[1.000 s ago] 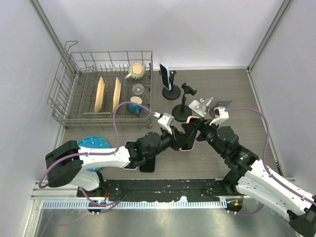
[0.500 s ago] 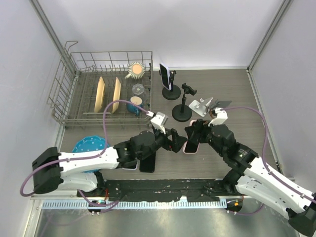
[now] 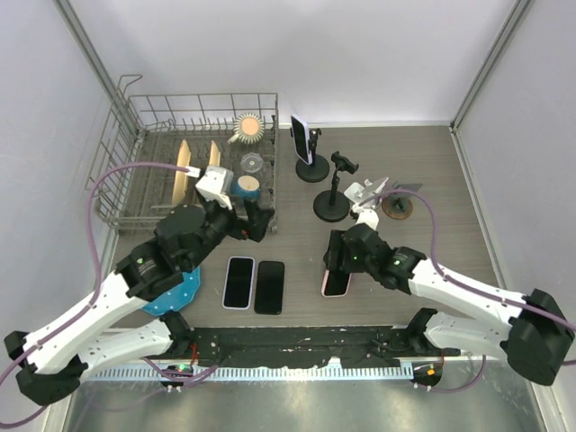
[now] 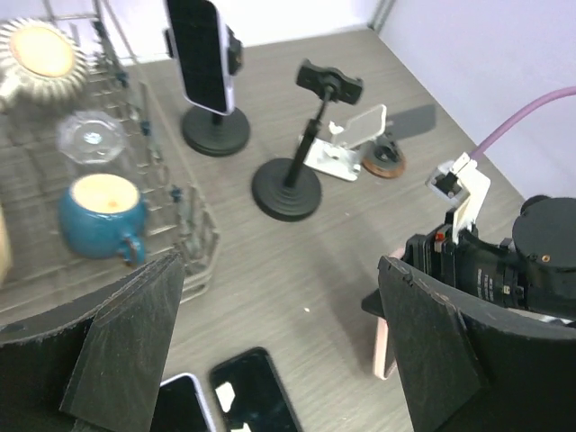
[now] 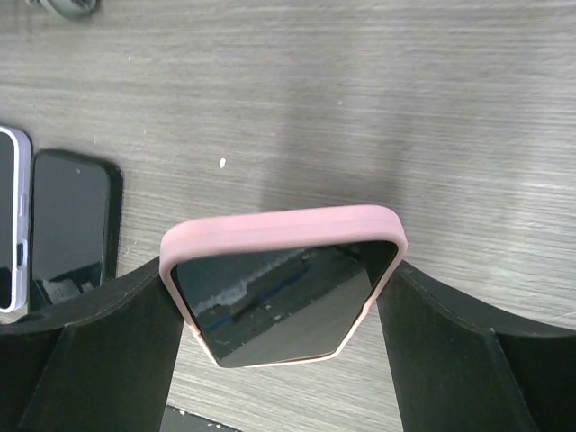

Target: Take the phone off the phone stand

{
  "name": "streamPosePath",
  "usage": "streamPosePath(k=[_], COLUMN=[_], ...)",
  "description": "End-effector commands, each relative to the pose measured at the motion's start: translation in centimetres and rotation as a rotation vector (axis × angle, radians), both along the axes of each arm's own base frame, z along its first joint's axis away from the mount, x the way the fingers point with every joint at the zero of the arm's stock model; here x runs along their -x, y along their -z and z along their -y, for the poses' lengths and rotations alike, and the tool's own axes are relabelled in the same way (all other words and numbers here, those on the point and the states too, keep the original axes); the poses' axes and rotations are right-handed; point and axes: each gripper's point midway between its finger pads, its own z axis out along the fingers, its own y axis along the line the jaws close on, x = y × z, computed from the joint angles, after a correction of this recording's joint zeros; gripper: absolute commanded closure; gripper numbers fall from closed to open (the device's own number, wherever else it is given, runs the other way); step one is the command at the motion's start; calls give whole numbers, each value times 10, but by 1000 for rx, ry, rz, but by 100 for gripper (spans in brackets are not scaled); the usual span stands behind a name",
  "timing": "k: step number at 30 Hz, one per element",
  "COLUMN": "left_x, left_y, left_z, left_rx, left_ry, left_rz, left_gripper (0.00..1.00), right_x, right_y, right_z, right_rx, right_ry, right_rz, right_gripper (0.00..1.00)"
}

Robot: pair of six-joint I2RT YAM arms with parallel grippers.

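Observation:
My right gripper (image 3: 338, 261) (image 5: 281, 328) is shut on a pink-cased phone (image 3: 337, 281) (image 5: 283, 288), its fingers pressing both long edges. The phone hangs tilted, low over the table, screen dark; the left wrist view shows its pink edge (image 4: 382, 346). The left gripper (image 3: 256, 220) (image 4: 283, 351) stands open and empty near the dish rack corner, well left of the phone. A black clamp stand (image 3: 331, 205) (image 4: 286, 187) stands empty. Behind it, another phone (image 3: 298, 138) (image 4: 200, 54) sits upright in a second black stand (image 3: 312, 168) (image 4: 216, 139).
Two dark phones (image 3: 238, 282) (image 3: 269, 286) lie flat left of the pink one. A wire dish rack (image 3: 135, 153) with plates and cups fills the back left. A blue plate (image 3: 175, 292), a white stand (image 3: 364, 192) and a brown coaster (image 3: 400, 205) are also on the table.
My left gripper opened, let go of the pink phone and pulled back left toward the rack. The right arm carried the phone down and toward the near side.

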Motion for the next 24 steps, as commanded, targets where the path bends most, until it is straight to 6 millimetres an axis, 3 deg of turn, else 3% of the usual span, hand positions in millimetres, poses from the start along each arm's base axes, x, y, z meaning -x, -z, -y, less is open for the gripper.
streamPosePath(k=[1, 4, 5, 6, 8, 13, 24], left_x=[-4, -7, -10, -10, -12, -12, -9], left_y=[12, 19, 20, 26, 24, 28, 26], left_z=[-44, -53, -58, -61, -73, -81, -83], left_rx=[-199, -184, -179, -191, -204, -231, -222], left_ry=[-91, -134, -145, -147, -185, -205, -195], left_rz=[75, 100, 101, 95, 126, 155, 174], left_gripper=[7, 7, 7, 7, 7, 8, 9], right_x=[-16, -16, -16, -16, -17, -14, -10], right_y=[-32, -20, -24, -13, -11, 14, 42], right_z=[-46, -61, -70, -73, -82, -98, -101], right_rx=[-144, -103, -106, -75, -64, -26, 111], right_ry=[7, 0, -16, -22, -28, -17, 19], right_rz=[50, 13, 12, -16, -33, -89, -93], right_gripper=[95, 95, 95, 94, 94, 90, 69])
